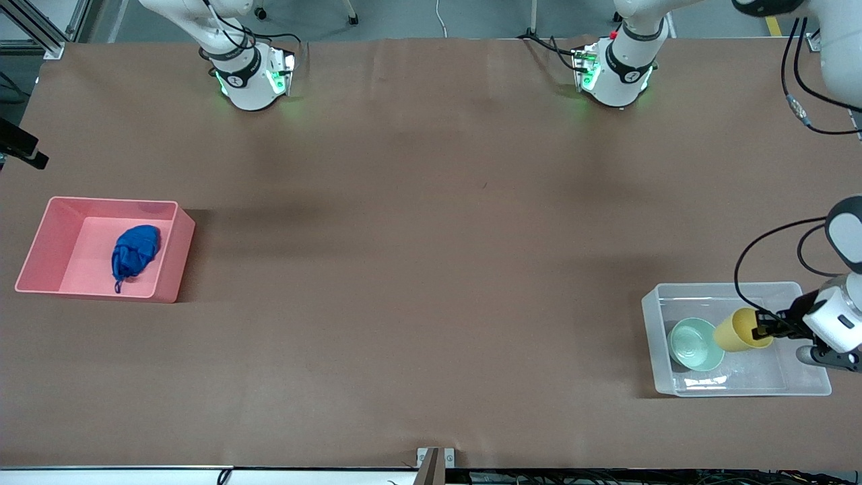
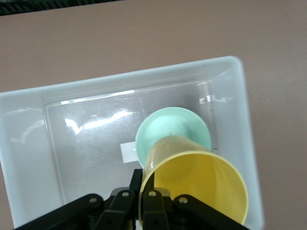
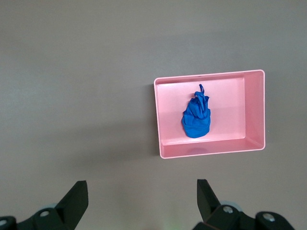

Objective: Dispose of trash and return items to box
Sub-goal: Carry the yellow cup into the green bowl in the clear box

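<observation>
My left gripper (image 1: 764,328) is shut on the rim of the yellow cup (image 1: 737,330), one finger inside and one outside. It holds the cup tilted over the clear box (image 1: 741,387), beside the mint-green bowl (image 1: 695,343) that lies in the box. The left wrist view shows the gripper (image 2: 144,181), cup (image 2: 196,187), bowl (image 2: 172,127), box (image 2: 29,143) and its white sticker (image 2: 127,152). The blue wad (image 1: 137,249) lies in the pink bin (image 1: 47,236). My right gripper (image 3: 141,184) is open and empty, high over the table, with wad (image 3: 195,117) and bin (image 3: 165,120) below.
The pink bin stands at the right arm's end of the table, the clear box at the left arm's end. Both arm bases stand along the table edge farthest from the front camera. Brown table surface lies between the two containers.
</observation>
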You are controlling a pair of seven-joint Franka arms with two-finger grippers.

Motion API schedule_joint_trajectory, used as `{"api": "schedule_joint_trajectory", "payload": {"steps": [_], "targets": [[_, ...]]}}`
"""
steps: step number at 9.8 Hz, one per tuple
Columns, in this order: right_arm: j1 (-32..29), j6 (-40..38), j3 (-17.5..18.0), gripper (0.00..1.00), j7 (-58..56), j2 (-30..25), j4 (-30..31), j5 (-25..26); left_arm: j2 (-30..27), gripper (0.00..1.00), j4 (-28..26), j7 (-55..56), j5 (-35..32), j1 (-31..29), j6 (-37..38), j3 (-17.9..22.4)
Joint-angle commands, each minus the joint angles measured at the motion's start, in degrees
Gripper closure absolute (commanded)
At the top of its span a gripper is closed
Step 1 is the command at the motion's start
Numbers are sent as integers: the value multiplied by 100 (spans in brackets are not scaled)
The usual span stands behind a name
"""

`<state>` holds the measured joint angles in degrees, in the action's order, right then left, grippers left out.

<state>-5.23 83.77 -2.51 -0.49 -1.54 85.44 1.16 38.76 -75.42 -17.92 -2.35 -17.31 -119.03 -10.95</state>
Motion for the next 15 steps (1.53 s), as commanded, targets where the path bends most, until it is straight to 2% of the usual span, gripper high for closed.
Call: {"api": "schedule_joint_trajectory", "payload": {"steps": [1,4,7,12,13,14,15], "targets": [[-31,-54,23,0,-56,-127,114,-37,579,100,265,-10,-423,149,-241,111],[-40,-63,14,0,-56,-127,114,-37,808,100,213,60,-477,123,-305,102],[-31,-63,5,0,-39,-127,114,-37,773,100,-33,77,-442,140,-305,84],[-31,-63,5,0,-39,-127,114,-46,940,98,-51,183,-425,149,-384,31],[-31,-63,5,0,-39,-127,114,-37,923,90,-51,175,-425,149,-376,31],[-31,-63,5,0,-39,-127,114,-46,845,57,-51,201,-433,140,-323,23],[-31,-63,5,0,-39,-127,114,-46,731,11,-138,227,-433,192,-314,23]]}}
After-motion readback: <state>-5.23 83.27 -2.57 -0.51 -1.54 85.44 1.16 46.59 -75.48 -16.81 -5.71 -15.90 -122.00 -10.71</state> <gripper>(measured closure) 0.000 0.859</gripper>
